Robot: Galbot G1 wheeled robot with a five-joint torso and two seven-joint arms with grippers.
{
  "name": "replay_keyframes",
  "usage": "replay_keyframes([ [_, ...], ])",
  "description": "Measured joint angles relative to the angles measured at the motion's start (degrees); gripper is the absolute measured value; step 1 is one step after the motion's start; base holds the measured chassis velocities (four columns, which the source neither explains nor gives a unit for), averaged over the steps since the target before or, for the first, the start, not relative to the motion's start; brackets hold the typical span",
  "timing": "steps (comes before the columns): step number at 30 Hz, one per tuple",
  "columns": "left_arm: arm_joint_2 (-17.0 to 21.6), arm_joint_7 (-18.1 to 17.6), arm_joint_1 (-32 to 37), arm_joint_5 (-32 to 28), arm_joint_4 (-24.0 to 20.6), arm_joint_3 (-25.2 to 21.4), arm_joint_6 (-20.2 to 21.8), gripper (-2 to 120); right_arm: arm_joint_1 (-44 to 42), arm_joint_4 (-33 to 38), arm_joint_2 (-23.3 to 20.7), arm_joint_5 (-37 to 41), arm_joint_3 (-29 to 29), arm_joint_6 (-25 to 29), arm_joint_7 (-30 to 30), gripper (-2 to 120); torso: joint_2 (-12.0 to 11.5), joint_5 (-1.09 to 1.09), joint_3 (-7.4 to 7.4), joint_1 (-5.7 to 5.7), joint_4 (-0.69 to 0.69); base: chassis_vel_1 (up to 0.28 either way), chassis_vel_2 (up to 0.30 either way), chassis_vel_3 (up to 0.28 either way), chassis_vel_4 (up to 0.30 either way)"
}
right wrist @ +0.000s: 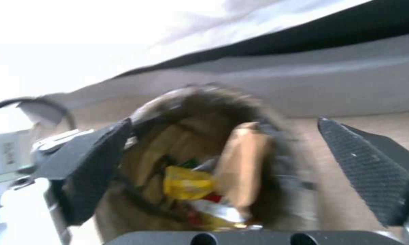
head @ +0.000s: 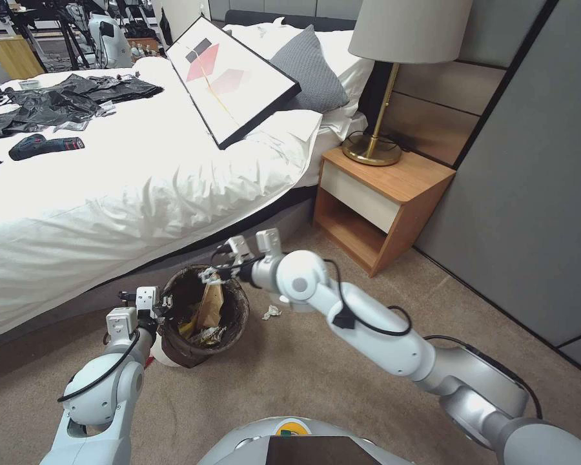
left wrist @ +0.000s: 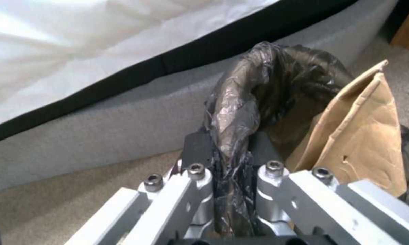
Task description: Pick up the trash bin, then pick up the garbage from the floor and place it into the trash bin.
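The bin [head: 200, 320], lower left of the head view beside the bed [head: 142, 187], holds tan paper [head: 211, 303] and yellow wrappers [right wrist: 188, 182]. The left gripper [head: 153, 309] is clenched on its lined rim; the right gripper [head: 221, 271] hangs over it, fingers [right wrist: 365, 170] spread. A tissue [head: 271, 312] lies on the carpet [head: 290, 381] just right of the bin.

Left pincer [head: 163, 302] clamped tight, right pincer [right wrist: 240, 170] spread wide, both arms extended.

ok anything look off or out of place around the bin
A crumpled white tissue lies on the carpet beside the trash bin, not inside. A framed picture lies tilted on the bed.
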Motion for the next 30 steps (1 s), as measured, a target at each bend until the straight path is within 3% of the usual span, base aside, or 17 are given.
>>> replay_keyframes([
  [1, 0.00, 0.00, 0.00, 0.00, 0.00, 0.00, 0.00, 6, 0.00, 0.00, 0.00, 0.00, 0.00, 0.00, 0.00, 96, 0.00, 0.00, 0.00, 0.00, 0.00, 0.000, 0.000, 0.000, 0.000],
  [4, 0.15, -0.54, 0.05, -0.53, -0.34, 0.00, 0.11, 6, -4.01, 4.34, -6.60, -1.27, 5.25, 1.98, 1.17, 100, 0.00, 0.00, 0.00, 0.00, -0.01, 0.000, 0.000, 0.000, 0.000],
  [6, 0.16, -0.65, 0.02, -0.64, -0.46, 0.10, 0.20, 6, -6.42, 5.70, -8.39, -2.46, 7.69, 2.94, 1.11, 100, 0.00, 0.01, 0.00, 0.00, -0.03, 0.000, 0.000, 0.000, 0.000],
  [9, 0.19, -0.85, -0.05, -0.93, -0.62, 0.19, 0.24, 6, -10.34, 7.10, -9.77, -4.30, 11.68, 3.69, 0.40, 100, 0.00, 0.01, 0.00, 0.00, -0.02, 0.000, 0.000, 0.000, 0.000],
  [12, 0.42, -1.11, -0.07, -1.53, -0.83, 0.14, 0.34, 6, -21.78, 9.01, -10.05, -13.31, 23.07, 6.41, -2.46, 100, 0.00, 0.03, 0.00, 0.00, -0.02, 0.000, 0.000, 0.000, 0.000],
  [13, 0.42, -1.11, -0.07, -1.53, -0.83, 0.14, 0.34, 6, -21.78, 9.01, -10.05, -13.31, 23.07, 6.41, -2.46, 100, 0.00, 0.03, 0.00, 0.00, -0.02, 0.000, 0.000, 0.000, 0.000],
  [15, 0.81, -1.26, -0.05, -1.81, -0.88, 0.12, 0.37, 6, -30.24, 10.22, -8.47, -21.43, 31.98, 9.86, -5.99, 100, 0.00, 0.01, 0.00, 0.00, -0.03, 0.000, 0.000, 0.000, 0.000],
  [18, 0.77, -1.34, -0.13, -1.88, -0.88, 0.22, 0.37, 6, -34.69, 11.00, -5.79, -26.04, 36.34, 12.81, -8.21, 100, 0.00, 0.01, -0.01, 0.00, -0.02, 0.000, 0.000, 0.000, 0.000],
  [21, 0.58, -1.44, -0.14, -1.94, -0.88, 0.51, 0.36, 6, -42.91, 11.01, -0.75, -40.19, 41.91, 21.84, -14.50, 100, 0.00, -0.01, -0.01, 0.00, -0.01, 0.000, 0.000, 0.000, 0.000],
  [25, 0.51, -1.45, -0.16, -2.08, -0.73, 0.55, 0.26, 6, -49.23, 10.95, 3.24, -48.95, 45.04, 27.40, -18.64, 100, 0.00, 0.00, -0.01, -0.01, -0.02, 0.000, 0.000, 0.000, 0.000],
  [30, 0.26, -1.45, -0.16, -2.04, -0.43, 0.62, 0.18, 6, -53.55, 11.22, 6.20, -53.14, 46.33, 30.05, -20.46, 100, 0.00, -0.01, -0.01, 0.00, -0.01, 0.000, 0.000, 0.000, 0.000],
])
